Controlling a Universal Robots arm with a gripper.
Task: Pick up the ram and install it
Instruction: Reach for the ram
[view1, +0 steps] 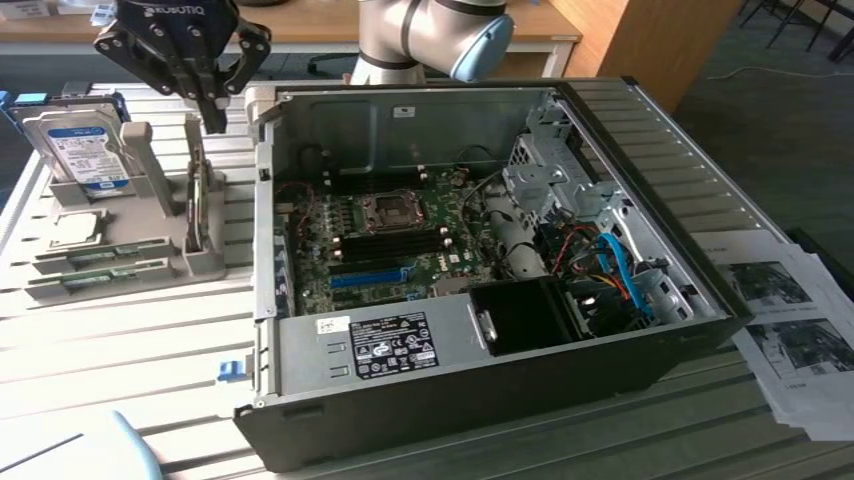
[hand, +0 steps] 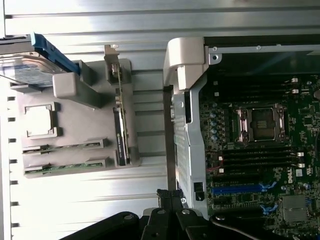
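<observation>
- Table of ribbed, pale metal slats carries everything; its flat top gives the parts a level base.
- Computer case, dark sheet metal, lies on its side with the panel off, so that its inside faces up and can be reached from above.
- Robot arm, smooth grey with a blue cap, rises behind the case.
- Motherboard, green and crowded with parts, lies flat in the case floor. Long black memory slots sit just beside the square processor socket, and they look empty.
- Holder, a grey moulded block on the table at the exterior view's left of the case, has grooves and posts that keep each spare part apart and easy to grasp.
- Hard drive, a silver box with a blue-white label, stands tilted against a post of the holder.
- Gripper, black and jointed, hangs above the far end of the holder. Its jaws are pressed together and pinch nothing.
- Expansion card stands on edge in the holder, below the gripper.
- Ram, a thin green stick, lies lengthwise in a groove at the holder's near end, well apart from the gripper and untouched. A second stick lies in the groove just beside it.
</observation>
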